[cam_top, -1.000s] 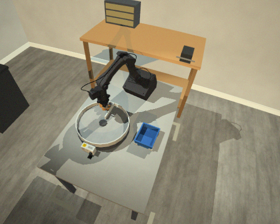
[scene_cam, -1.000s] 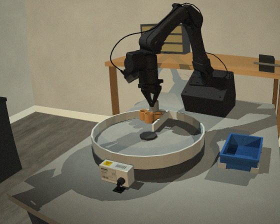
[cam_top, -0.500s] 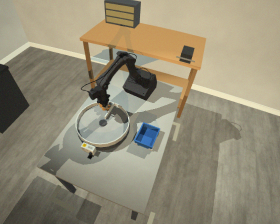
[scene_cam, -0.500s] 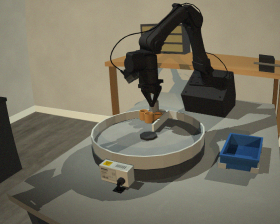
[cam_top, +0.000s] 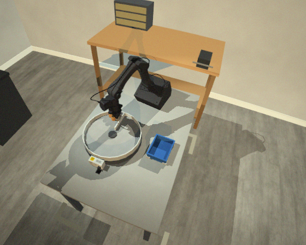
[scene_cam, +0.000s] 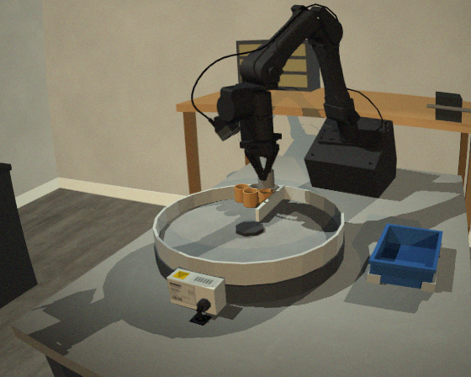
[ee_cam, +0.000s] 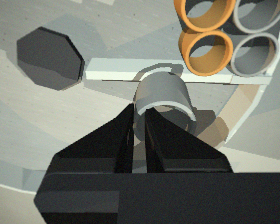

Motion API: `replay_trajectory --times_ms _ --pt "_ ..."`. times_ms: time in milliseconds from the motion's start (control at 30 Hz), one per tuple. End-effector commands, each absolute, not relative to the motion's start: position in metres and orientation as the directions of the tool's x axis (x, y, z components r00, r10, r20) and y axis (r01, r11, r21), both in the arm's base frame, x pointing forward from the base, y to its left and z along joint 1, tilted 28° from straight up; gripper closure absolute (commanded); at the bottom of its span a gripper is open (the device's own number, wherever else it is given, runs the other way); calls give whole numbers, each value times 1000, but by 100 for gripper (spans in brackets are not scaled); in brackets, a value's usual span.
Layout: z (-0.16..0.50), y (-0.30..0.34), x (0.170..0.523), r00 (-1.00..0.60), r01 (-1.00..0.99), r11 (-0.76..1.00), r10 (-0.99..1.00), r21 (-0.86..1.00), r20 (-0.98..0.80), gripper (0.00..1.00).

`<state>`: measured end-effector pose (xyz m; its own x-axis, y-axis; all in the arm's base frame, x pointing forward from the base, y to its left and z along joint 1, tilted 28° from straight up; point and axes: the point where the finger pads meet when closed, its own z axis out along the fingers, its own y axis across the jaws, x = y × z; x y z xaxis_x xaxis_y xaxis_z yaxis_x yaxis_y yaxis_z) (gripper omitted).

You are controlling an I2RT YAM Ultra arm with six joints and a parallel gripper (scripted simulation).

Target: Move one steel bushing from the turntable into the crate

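My gripper (ee_cam: 139, 111) is shut on the wall of a grey steel bushing (ee_cam: 164, 98) and holds it a little above the turntable (scene_cam: 249, 233), over the pale divider bar (ee_cam: 150, 71). In the exterior view the gripper (scene_cam: 261, 172) holds the steel bushing (scene_cam: 266, 180) just above the far rim. Three orange bushings (ee_cam: 206, 32) and two more grey steel bushings (ee_cam: 255, 37) stand together on the turntable beside the bar. The orange bushings (scene_cam: 249, 194) also show in the exterior view. The blue crate (scene_cam: 405, 255) stands to the right of the turntable and is empty.
A dark hub (scene_cam: 250, 228) marks the turntable's centre. A small white box with a knob (scene_cam: 195, 290) sits at its front edge. The arm's black base (scene_cam: 351, 160) stands behind. A wooden bench (cam_top: 158, 46) with a drawer unit (cam_top: 133, 14) is at the back.
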<state>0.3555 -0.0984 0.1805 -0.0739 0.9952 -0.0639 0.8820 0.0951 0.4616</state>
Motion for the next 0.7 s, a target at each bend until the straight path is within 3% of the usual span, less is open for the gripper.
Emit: replay_trajectory --times_ms 0,667 --pt "190 -88 353 -65 871 101 994 480 -92 100" --pt "193 8 369 -149 863 193 980 467 -130 100"
